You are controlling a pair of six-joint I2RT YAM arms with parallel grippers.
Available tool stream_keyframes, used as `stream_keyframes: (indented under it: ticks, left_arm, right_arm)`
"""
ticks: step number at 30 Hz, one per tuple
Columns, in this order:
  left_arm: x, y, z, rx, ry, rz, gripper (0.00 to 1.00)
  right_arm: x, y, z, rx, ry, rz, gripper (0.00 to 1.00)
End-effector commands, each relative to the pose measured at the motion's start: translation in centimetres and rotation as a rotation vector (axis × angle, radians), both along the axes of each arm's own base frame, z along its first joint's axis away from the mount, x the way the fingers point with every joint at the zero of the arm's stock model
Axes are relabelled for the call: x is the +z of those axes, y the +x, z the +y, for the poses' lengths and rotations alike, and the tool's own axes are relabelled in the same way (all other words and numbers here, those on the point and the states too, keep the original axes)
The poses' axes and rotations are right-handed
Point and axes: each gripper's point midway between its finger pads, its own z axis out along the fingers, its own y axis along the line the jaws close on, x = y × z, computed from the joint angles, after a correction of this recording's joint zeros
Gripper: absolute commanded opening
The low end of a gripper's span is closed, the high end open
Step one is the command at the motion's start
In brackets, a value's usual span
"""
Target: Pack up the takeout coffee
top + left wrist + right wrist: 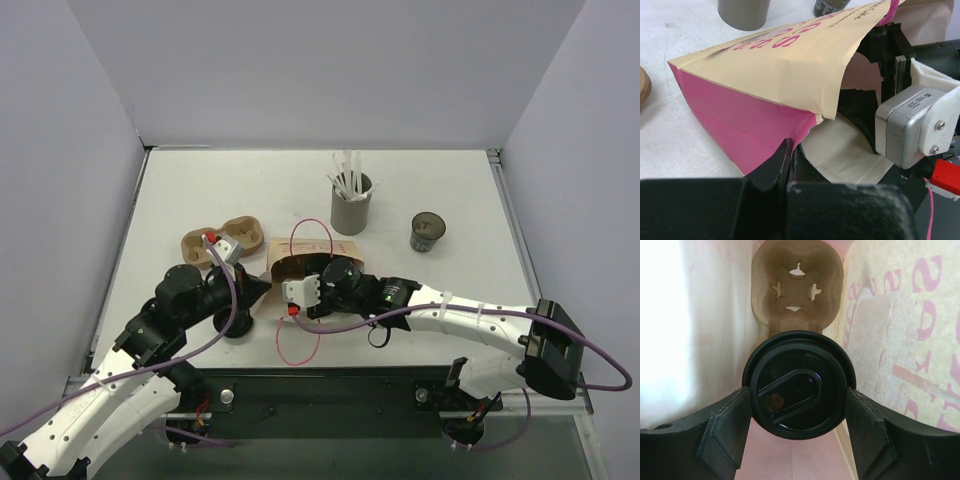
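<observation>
Left gripper [791, 152], jaws together, pinches the mouth edge of the paper bag [765, 65], which lies on its side. Right gripper [799, 390], reaching inside the bag, is clamped across a round black sip lid [797, 385] (anything beneath it is hidden), before a pulp cup carrier [797, 290]. A small dark cup [427, 232] stands upright on the surface [220, 180], outside the bag, right of the grey straw holder [351, 213].

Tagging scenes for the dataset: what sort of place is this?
Probably a lab robot cell staged as a café packing station: bare white table inside plain grey walls, with a printed paper bag, a pulp cup carrier and a holder of straws.
</observation>
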Motion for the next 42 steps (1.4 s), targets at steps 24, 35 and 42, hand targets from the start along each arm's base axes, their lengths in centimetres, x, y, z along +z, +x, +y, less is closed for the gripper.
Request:
stream_keyframes:
  ticks: [24,35,42]
  left_arm:
    - [2.9,-0.1,-1.4,-0.039,-0.066,-0.047,0.0]
    - [2.2,-0.1,-1.7,-0.05,-0.025,-0.038,0.0]
    - [2.5,0.1,-2.0,-0.051,-0.021,-0.033,0.0]
  right_arm:
    - [0.4,-0.6,-4.0,-0.029,-0.088,-0.043,0.44]
    - [-1.5,-1.4,-4.3,-0.016,-0.077,0.036,0.44]
    - [-1.6,-0.3,-4.8,-0.048,-0.081,0.043,0.44]
